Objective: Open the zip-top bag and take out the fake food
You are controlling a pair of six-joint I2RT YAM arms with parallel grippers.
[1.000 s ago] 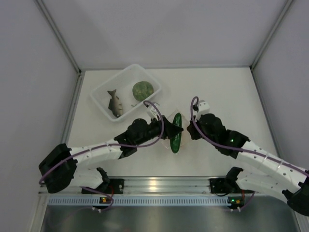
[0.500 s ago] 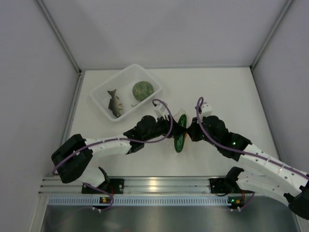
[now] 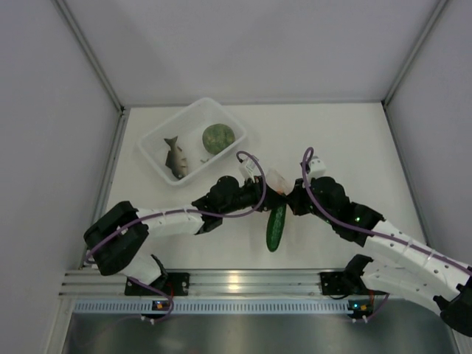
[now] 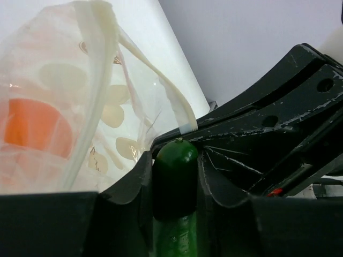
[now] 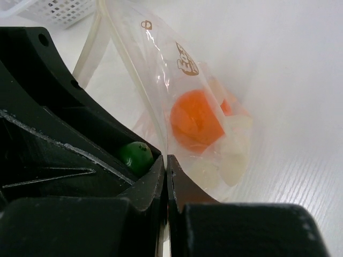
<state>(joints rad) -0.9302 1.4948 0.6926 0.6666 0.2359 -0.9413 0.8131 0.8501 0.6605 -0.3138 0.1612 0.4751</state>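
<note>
My left gripper [image 3: 270, 194] is shut on the top end of the dark green cucumber [image 3: 276, 228]; in the left wrist view the cucumber [image 4: 175, 174] sits between the jaws of the left gripper [image 4: 174, 160]. My right gripper [image 3: 290, 197] is shut on the edge of the clear zip-top bag [image 3: 278, 179], as the right wrist view shows for the gripper [image 5: 167, 159] and the bag [image 5: 161, 64]. The orange ball [image 5: 195, 119] is inside the bag. The grey-brown fish [image 3: 175, 156] and the pale-green cabbage ball [image 3: 218, 138] lie in the white basket [image 3: 158, 135].
The white basket stands at the back left, close behind my left arm. Grey walls close the table in on the left, the right and the back. A metal rail [image 3: 243, 280] runs along the near edge.
The cucumber was between the two grippers with the bag behind it; now it hangs lower, toward the near edge, still out of the bag. The bag stays up between the grippers.
</note>
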